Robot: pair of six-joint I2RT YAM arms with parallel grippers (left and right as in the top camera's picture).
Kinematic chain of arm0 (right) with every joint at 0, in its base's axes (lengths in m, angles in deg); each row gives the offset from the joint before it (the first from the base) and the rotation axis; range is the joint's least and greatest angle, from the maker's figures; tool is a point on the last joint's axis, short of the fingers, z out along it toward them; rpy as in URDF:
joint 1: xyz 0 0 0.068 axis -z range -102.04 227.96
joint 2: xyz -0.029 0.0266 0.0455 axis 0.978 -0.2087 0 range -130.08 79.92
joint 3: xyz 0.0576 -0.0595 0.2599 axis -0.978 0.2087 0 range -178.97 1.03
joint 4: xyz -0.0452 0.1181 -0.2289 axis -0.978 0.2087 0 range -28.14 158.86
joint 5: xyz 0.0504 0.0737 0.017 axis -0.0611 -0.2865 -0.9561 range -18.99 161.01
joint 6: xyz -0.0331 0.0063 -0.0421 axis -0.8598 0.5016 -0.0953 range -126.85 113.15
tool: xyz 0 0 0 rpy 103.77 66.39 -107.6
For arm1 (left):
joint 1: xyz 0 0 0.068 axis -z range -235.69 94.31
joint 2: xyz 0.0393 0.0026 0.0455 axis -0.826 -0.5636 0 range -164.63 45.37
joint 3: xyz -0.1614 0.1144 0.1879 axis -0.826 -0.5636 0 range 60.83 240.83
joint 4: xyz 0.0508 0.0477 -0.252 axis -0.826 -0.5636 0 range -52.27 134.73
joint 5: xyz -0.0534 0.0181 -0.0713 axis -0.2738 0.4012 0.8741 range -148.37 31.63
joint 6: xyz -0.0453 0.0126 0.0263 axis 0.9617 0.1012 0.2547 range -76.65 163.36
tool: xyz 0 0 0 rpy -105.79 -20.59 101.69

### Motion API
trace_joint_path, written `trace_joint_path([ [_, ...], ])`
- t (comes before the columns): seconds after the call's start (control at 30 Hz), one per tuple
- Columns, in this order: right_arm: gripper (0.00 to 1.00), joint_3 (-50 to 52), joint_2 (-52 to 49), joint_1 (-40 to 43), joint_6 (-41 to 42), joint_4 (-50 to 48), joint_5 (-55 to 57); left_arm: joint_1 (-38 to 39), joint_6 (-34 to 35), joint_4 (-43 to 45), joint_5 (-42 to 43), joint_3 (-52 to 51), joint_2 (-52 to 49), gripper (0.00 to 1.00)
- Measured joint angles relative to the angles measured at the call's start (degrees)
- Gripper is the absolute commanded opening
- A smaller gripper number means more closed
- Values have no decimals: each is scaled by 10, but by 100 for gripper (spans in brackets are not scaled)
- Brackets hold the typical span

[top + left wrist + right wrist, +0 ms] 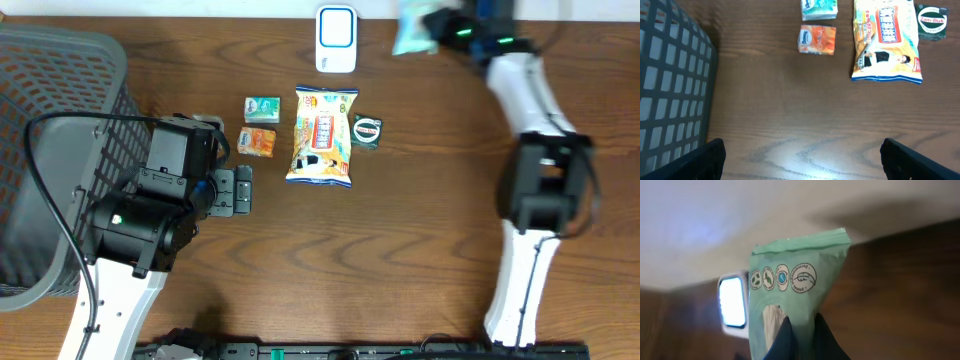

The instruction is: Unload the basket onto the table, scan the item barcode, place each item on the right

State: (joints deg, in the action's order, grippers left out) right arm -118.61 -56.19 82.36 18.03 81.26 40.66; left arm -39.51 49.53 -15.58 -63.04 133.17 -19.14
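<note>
A mint-green packet (797, 275) with round icons on it is pinched at its lower edge by my shut right gripper (802, 325). From overhead, the packet (410, 35) hangs at the table's far edge, just right of the white scanner (336, 38), with the right gripper (442, 25) to the right of it. The scanner's lit window (734, 302) shows left of the packet in the right wrist view. My left gripper (232, 190) is open high over bare wood, its fingers (705, 160) wide apart with nothing between them.
A yellow snack bag (322, 135), a small green pack (262, 108), an orange pack (257, 141) and a square Zam-Buk pack (367, 131) lie mid-table. A grey mesh basket (50, 150) stands at the left, close beside the left arm.
</note>
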Motion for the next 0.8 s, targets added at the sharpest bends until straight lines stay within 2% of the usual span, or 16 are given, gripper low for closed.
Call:
trace_joint_path([
  [0.17,1,-11,60,119,-11,104,4,0,0,0,0,0,0,98],
  [0.37,1,-15,68,247,-52,212,22,0,0,0,0,0,0,98],
  [0.63,2,-13,68,361,-218,289,74,0,0,0,0,0,0,98],
  [0.67,6,-13,68,372,-238,292,82,0,0,0,0,0,0,98],
  [0.7,24,-13,68,381,-254,294,90,0,0,0,0,0,0,98],
  [0.77,70,-13,68,398,-284,296,106,0,0,0,0,0,0,98],
  [0.8,79,-13,68,405,-295,298,115,0,0,0,0,0,0,98],
])
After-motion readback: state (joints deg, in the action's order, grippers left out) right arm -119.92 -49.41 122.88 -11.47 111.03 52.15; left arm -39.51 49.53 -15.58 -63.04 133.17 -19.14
